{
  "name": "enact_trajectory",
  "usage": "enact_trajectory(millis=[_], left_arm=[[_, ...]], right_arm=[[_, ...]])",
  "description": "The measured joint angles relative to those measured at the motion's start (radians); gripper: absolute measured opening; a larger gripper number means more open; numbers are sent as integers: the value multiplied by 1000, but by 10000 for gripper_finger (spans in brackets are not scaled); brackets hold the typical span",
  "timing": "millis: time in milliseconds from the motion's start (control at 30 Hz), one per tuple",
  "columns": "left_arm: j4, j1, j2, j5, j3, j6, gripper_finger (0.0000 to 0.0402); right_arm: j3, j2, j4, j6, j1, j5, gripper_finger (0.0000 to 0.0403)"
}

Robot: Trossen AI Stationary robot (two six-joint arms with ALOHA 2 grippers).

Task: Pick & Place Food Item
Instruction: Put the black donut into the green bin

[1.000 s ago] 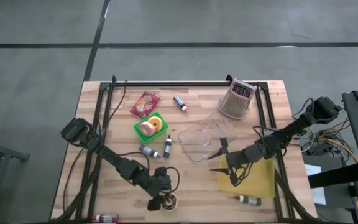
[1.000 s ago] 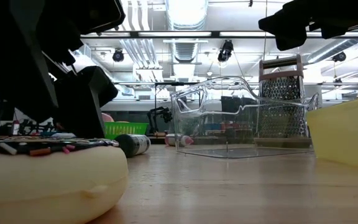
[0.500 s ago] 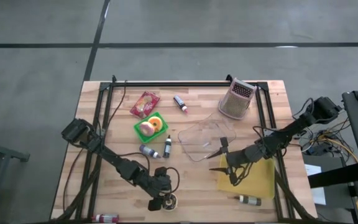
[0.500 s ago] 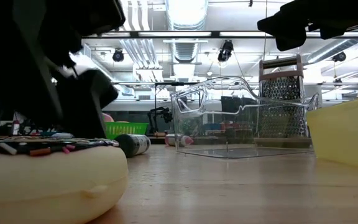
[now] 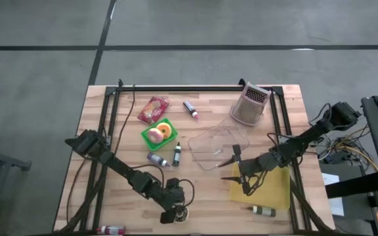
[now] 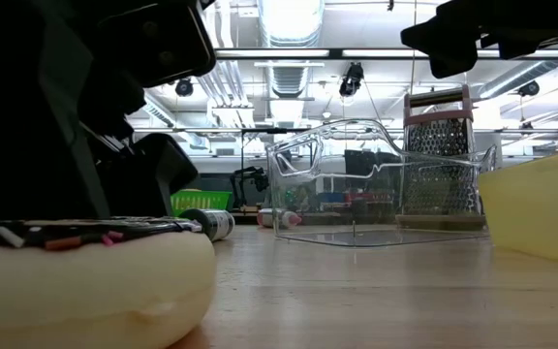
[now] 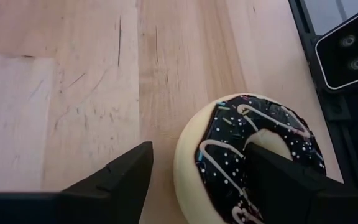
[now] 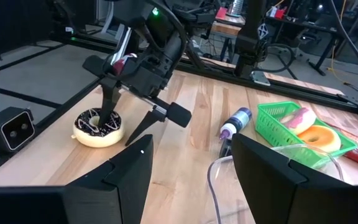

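At the table's near edge, the left claw straddles the chocolate-iced doughnut, one finger in its hole, the other outside, not yet clamped. Beyond, the right claw hangs open over an empty clear tub beside a yellow bin. Farther off, a green basket holds two doughnuts.

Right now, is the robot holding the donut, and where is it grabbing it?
Not gripped yet. The left gripper straddles one side of the donut, with one finger in the hole and the other outside the rim. The right gripper holds nothing.
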Motion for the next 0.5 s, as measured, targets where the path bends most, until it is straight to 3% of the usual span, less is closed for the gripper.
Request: enact_trajectory(millis=[167, 400, 500], left_arm=[[-1, 0, 2, 5, -1, 4, 194], [-1, 0, 4, 37, -2, 44, 27], [-1, 0, 4, 46, -2, 48, 16]], right_arm=[[0, 0, 0, 0, 1, 0, 215], [0, 0, 0, 0, 1, 0, 215], [0, 0, 0, 0, 1, 0, 215]])
